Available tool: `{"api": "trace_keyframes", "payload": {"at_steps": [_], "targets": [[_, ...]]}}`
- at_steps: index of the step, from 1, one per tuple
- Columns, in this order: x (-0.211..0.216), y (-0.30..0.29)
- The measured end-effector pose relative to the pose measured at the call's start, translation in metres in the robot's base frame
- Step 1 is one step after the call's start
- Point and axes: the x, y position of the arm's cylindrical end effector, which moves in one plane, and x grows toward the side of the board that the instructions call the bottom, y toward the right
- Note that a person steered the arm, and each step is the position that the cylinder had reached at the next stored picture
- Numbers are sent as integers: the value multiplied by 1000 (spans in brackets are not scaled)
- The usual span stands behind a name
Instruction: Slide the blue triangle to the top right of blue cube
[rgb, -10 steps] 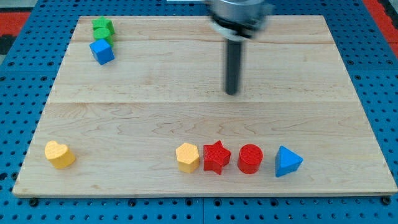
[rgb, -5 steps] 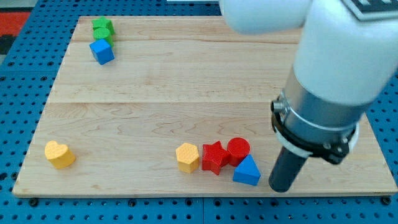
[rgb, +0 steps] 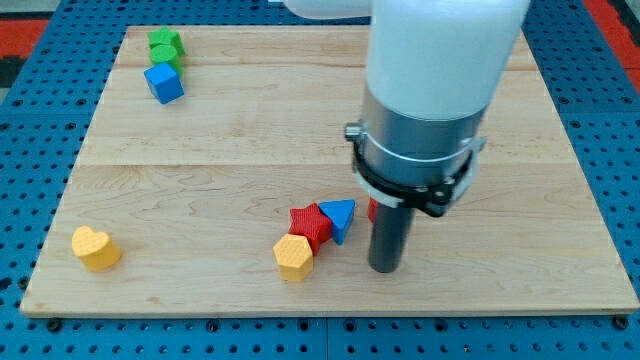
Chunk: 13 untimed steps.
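Observation:
The blue triangle (rgb: 339, 217) lies near the board's bottom middle, touching the red star (rgb: 310, 226) on its left. My tip (rgb: 384, 268) rests on the board just right of and below the blue triangle. The blue cube (rgb: 164, 83) sits at the top left, just below the green block (rgb: 165, 46). The arm's body hides the board above and right of my tip.
A yellow hexagon (rgb: 294, 258) touches the red star at its lower left. A sliver of the red cylinder (rgb: 372, 210) shows behind the rod. A yellow heart (rgb: 95, 248) lies at the bottom left. The wooden board (rgb: 200, 190) sits on a blue pegboard.
My tip has moved left along the bottom of the board. The blue triangle and red star were pushed left and up, the yellow hexagon only slightly left; the red cylinder is now mostly hidden behind the rod.

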Motion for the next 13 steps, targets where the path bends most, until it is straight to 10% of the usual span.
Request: {"api": "trace_keyframes", "payload": {"at_steps": [2, 3, 11, 13], "targets": [[-112, -149], [-88, -159], [-127, 23], [-237, -97]]}}
